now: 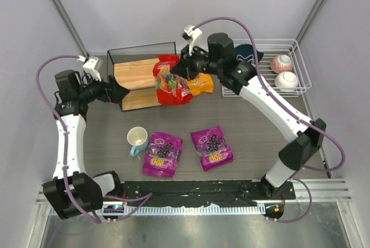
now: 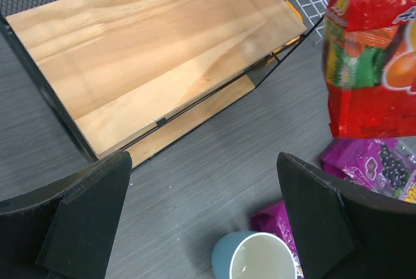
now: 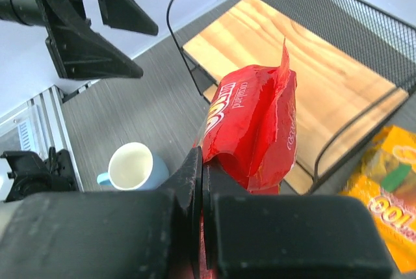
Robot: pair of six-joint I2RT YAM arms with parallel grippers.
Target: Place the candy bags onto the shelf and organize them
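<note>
The right tool [image 3: 201, 185] fills the bottom of its wrist view, its jaws pressed together on a pinched edge of the red bag [image 3: 257, 123]. The bag hangs upright from that grip, off the counter [image 1: 260, 126], just beside the right end of the shelf [image 1: 136, 73]. Whether it touches the wire frame cannot be told. From above, the right arm reaches in from the right, and its tool sits over the top of the red bag.

The left tool [image 2: 203, 185] is at the shelf's left end. Its two fingers [image 2: 91, 211] are spread wide and hold nothing. Between them in its wrist view lie the bare counter and the light wooden top board of the shelf.

The orange bag [image 1: 202, 84] lies flat on the counter to the right of the red bag, between the shelf and the white wire rack [image 1: 289, 41]. The two purple bags [image 1: 163, 154] lie side by side on the near part of the counter, well apart from the shelf. The left one is just beside a pale blue mug [image 1: 137, 139], which stands upright. Two bowls [image 1: 281, 63] sit in the rack at the far right.
</note>
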